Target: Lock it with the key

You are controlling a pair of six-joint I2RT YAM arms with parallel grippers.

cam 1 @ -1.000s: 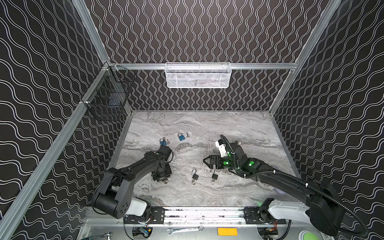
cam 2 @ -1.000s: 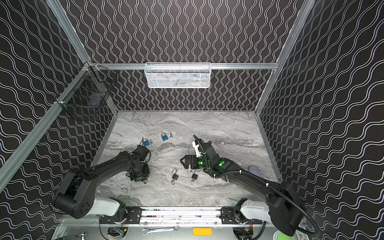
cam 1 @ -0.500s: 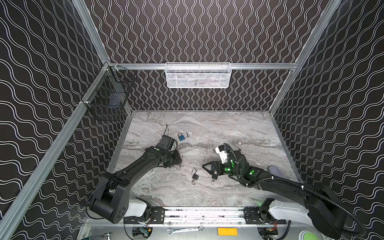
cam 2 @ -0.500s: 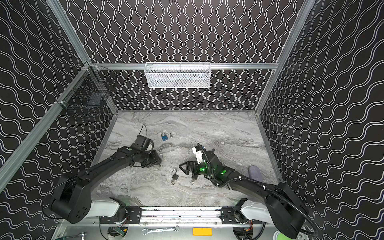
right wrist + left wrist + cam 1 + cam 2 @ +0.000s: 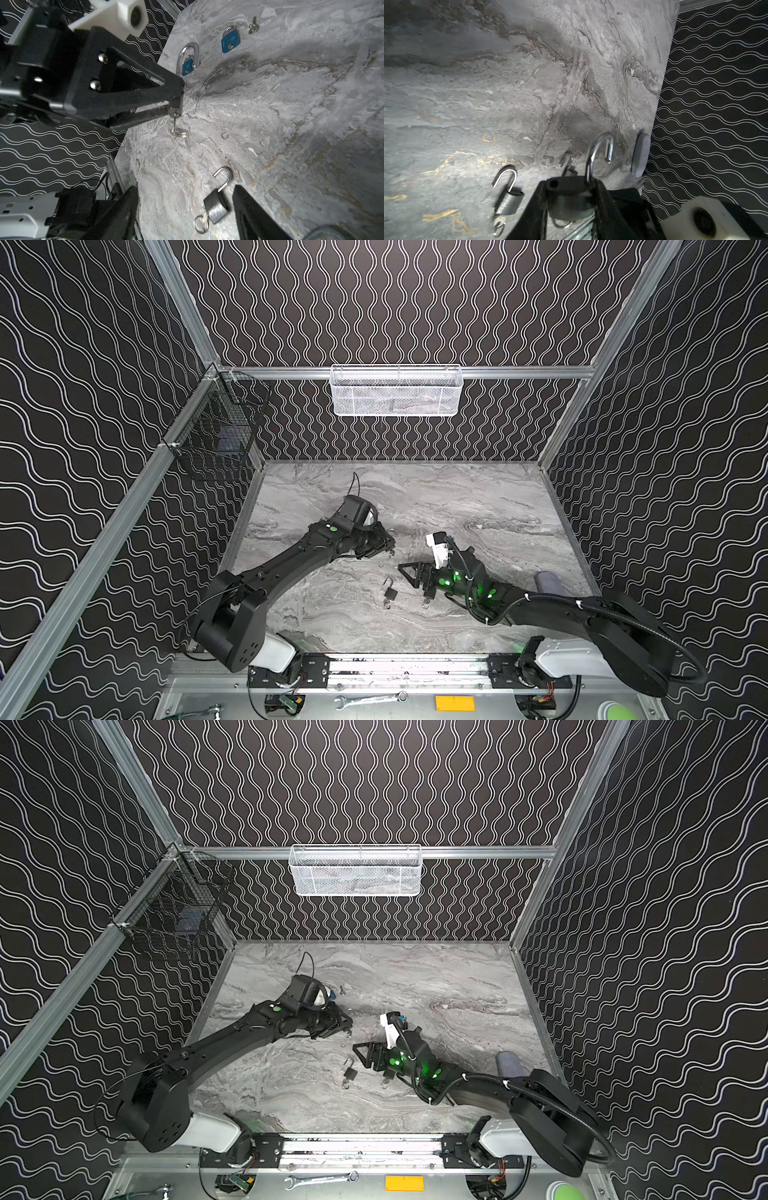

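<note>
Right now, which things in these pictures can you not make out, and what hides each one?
Left wrist view: the held padlock is blurred, and the left claw covers most of its body.
Both top views: the right claw covers most of the grey padlock under it.
Both top views: the left wrist camera hides the blue padlocks almost wholly.
Both top views: the dark object in the black wire basket is too dim to name.

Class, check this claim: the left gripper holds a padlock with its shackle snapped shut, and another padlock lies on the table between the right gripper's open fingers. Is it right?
One slip: the shackle of the padlock in the left gripper is open, with one end free of the body, as the left wrist view shows. The rest holds.
</note>
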